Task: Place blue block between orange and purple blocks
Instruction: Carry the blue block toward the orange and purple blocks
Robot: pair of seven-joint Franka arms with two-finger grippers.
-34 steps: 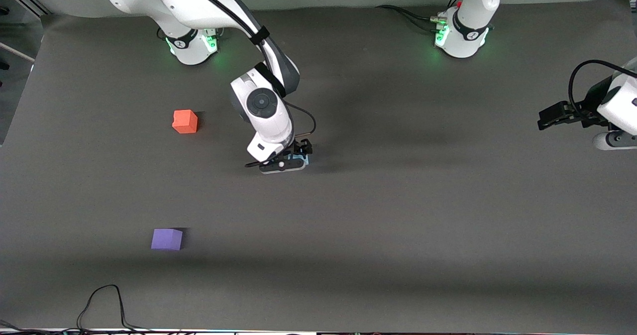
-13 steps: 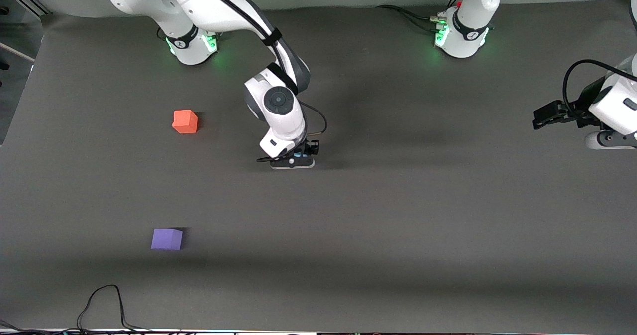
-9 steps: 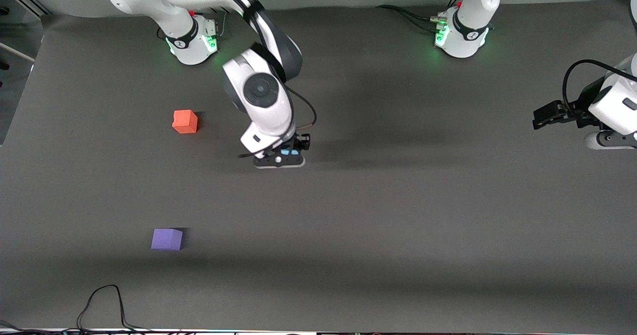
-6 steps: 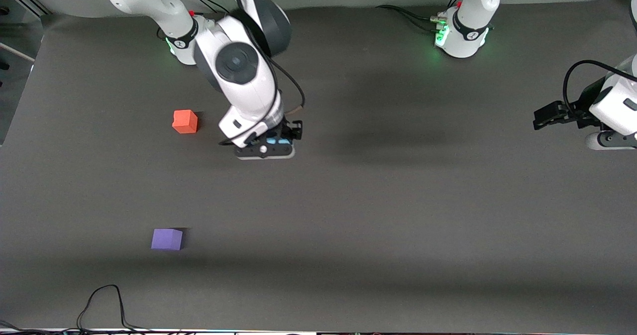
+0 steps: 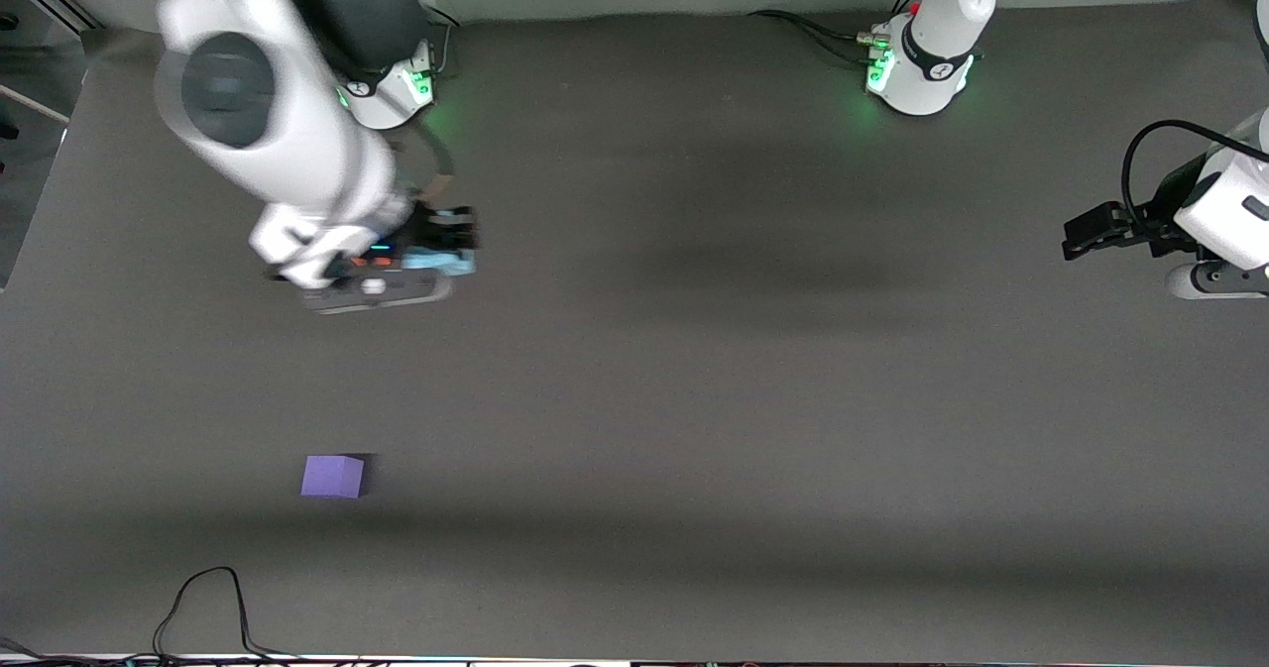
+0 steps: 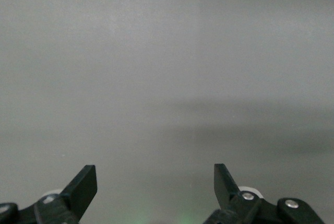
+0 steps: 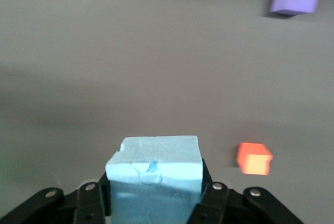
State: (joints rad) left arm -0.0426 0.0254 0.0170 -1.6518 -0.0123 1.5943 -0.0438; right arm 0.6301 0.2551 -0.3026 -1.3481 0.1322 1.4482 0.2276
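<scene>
No brand, label or writing can be read in any view; the right claw (image 5: 397, 276), up in the air in the upper left of the front view, pinches the blue block (image 7: 154, 174) between its fingers, the block filling the lower middle of the right wrist view. In the front view only a pale blue edge shows at the claw, and the orange block (image 7: 254, 158) is almost wholly covered by the right arm; the right wrist view shows it on the table (image 5: 753, 429) below the claw, with the purple block (image 5: 332, 476) well apart. The left claw (image 6: 155, 190) waits at the front view's right edge, fingers spread over bare table.
</scene>
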